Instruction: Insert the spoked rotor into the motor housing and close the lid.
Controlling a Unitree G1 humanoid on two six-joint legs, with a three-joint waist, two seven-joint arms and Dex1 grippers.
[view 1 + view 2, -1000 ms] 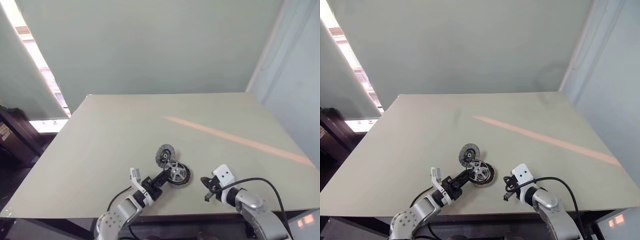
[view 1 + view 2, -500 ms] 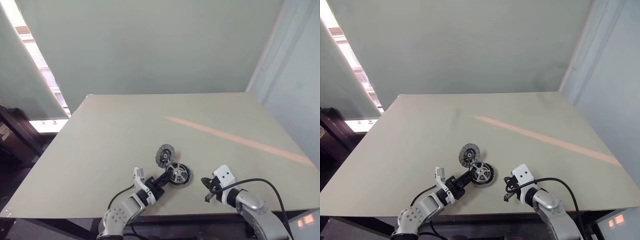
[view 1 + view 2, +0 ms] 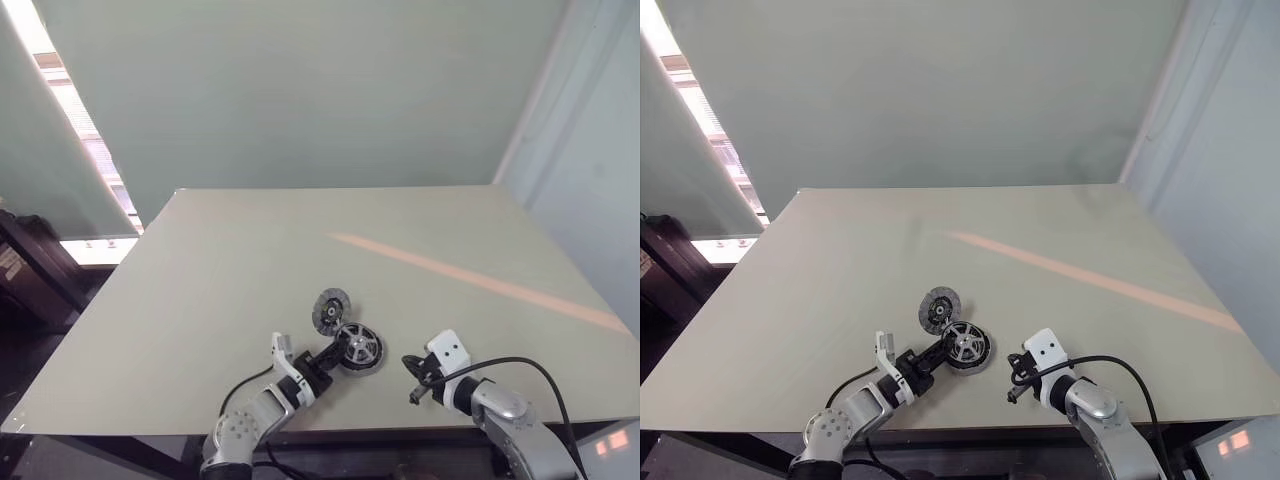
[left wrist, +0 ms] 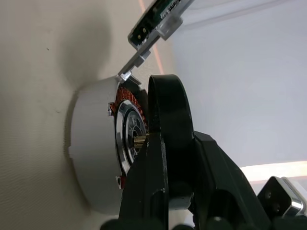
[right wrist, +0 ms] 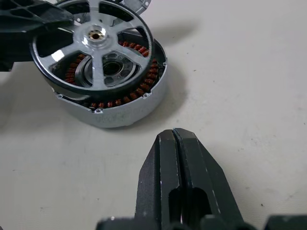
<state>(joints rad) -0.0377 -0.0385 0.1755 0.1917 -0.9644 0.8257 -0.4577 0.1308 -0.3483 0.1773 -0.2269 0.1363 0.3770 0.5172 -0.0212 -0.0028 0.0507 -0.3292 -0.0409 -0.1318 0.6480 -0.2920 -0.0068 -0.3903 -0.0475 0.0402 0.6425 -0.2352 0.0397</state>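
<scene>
Silver arms, black claws [image 5: 175,143], black cables

lid [image 3: 330,309] crowding motor housing [image 3: 358,350], far table [image 3: 300,240] open

Spoked rotor [image 5: 93,40] sits tilted over motor housing [image 5: 125,103], hiding part of the copper windings. In right wrist view the rotor's rim is cut off at 12 o'clock. In left wrist view, left gripper [image 4: 165,158] fingers cover much of rotor & housing. Lid [image 3: 330,309], at housing's 11 o'clock in head views, too small for hub detail.
</scene>
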